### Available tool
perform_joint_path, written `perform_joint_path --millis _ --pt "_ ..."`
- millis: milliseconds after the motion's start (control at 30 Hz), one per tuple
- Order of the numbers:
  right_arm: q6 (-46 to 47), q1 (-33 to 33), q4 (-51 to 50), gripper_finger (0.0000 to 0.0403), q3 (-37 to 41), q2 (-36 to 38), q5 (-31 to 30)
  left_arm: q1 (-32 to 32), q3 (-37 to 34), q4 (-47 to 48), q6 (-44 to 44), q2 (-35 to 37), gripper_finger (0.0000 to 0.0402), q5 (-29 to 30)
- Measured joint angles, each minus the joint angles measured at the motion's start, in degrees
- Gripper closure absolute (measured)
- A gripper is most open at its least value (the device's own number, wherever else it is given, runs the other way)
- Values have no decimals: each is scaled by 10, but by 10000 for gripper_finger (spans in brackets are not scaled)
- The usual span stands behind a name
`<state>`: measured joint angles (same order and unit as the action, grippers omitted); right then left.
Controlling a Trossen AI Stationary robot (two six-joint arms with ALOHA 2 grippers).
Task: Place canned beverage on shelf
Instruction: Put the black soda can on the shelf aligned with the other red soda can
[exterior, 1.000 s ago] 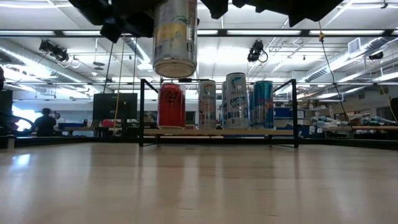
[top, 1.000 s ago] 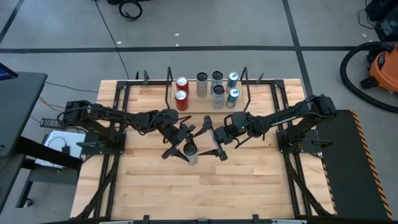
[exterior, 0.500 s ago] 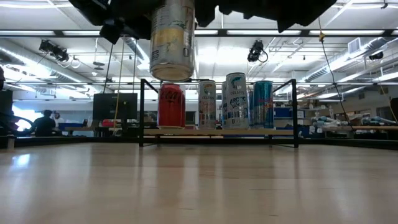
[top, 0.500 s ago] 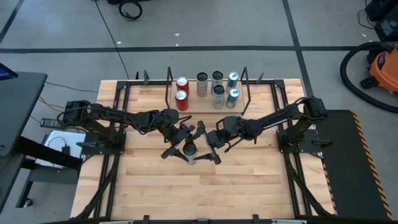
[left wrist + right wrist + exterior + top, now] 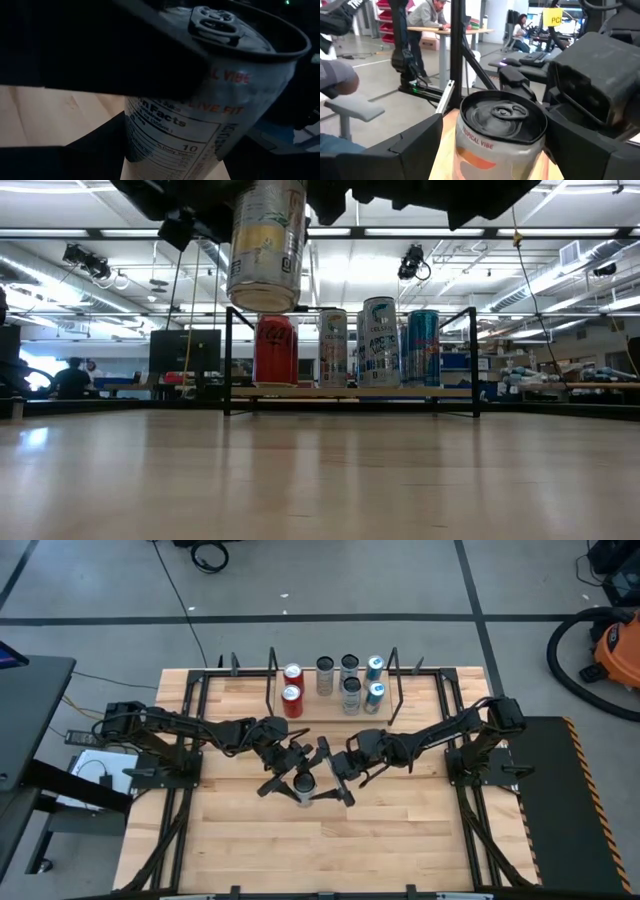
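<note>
While it hangs clear of the table:
Can [image 5: 265,245]: clamped in left gripper [image 5: 300,772], tilted.
Right gripper [image 5: 331,772]: fingers apart, flanking the can's top.
Shelf [image 5: 350,392]: behind, well apart.

An orange shop vacuum [image 5: 612,648] is sitting on the grey floor [image 5: 400,580] beside the wooden counter [image 5: 400,830]. A black cable [image 5: 208,554] is lying coiled beyond it. Ceiling lights [image 5: 120,232] are glowing, and a person [image 5: 72,376] is sitting at a far desk.
</note>
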<state>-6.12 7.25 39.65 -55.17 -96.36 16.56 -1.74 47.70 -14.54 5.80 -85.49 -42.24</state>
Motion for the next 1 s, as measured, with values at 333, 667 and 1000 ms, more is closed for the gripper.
perform_joint_path --millis 333,667,1000 --pt "-15 5 -9 127 0 0 -24 -3 0 -1 -10 0 140 1" --pt "-35 18 -12 138 1 3 -66 1 0 -1 2 0 98 13" --pt "-37 24 -41 138 1 36 -76 -4 3 -28 -5 8 87 18"
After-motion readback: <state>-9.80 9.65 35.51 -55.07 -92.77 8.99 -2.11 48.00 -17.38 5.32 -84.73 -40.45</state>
